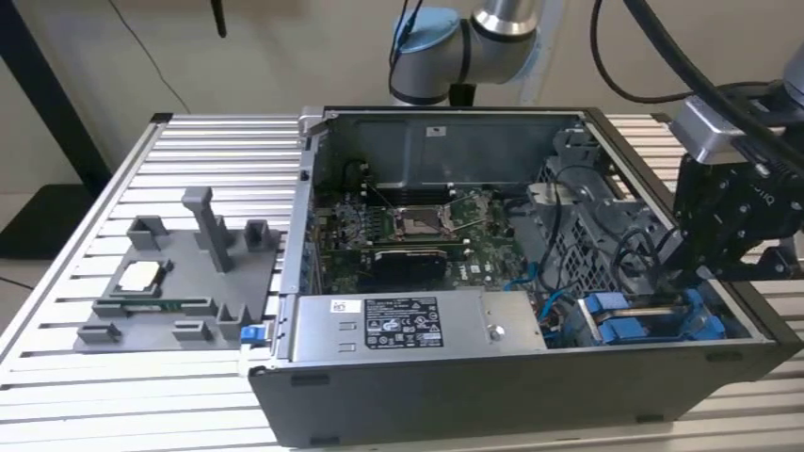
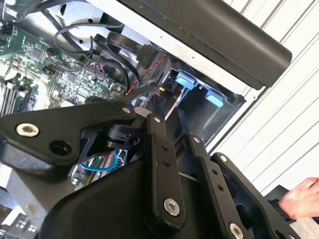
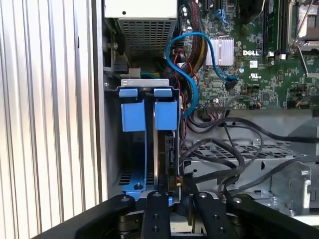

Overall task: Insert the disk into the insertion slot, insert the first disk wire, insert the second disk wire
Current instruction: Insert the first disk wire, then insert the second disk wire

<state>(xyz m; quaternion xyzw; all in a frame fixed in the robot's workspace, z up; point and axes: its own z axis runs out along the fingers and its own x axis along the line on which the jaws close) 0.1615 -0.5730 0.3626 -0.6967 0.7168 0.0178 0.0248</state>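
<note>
In the first wrist view the disk [image 3: 166, 154] stands edge-on in the drive bay, dark, with its blue carrier tab [image 3: 166, 115] at the far end. An empty blue carrier [image 3: 133, 117] sits in the slot beside it. My gripper [image 3: 172, 196] is part open at the disk's near end. In the exterior view the gripper [image 1: 684, 282] hangs over the blue bay [image 1: 628, 325] at the case's front right corner. A blue wire [image 3: 197, 55] loops from the board toward the bay, and black wires [image 3: 224, 152] lie loose beside it.
The open computer case [image 1: 314, 235] lies on a slatted metal table [image 1: 75, 377], with the silver power-supply box [image 1: 402, 325] along its front. A grey fixture [image 1: 176, 282] with small parts lies at the exterior view's left. A person's hand [image 2: 301, 199] shows beside the case.
</note>
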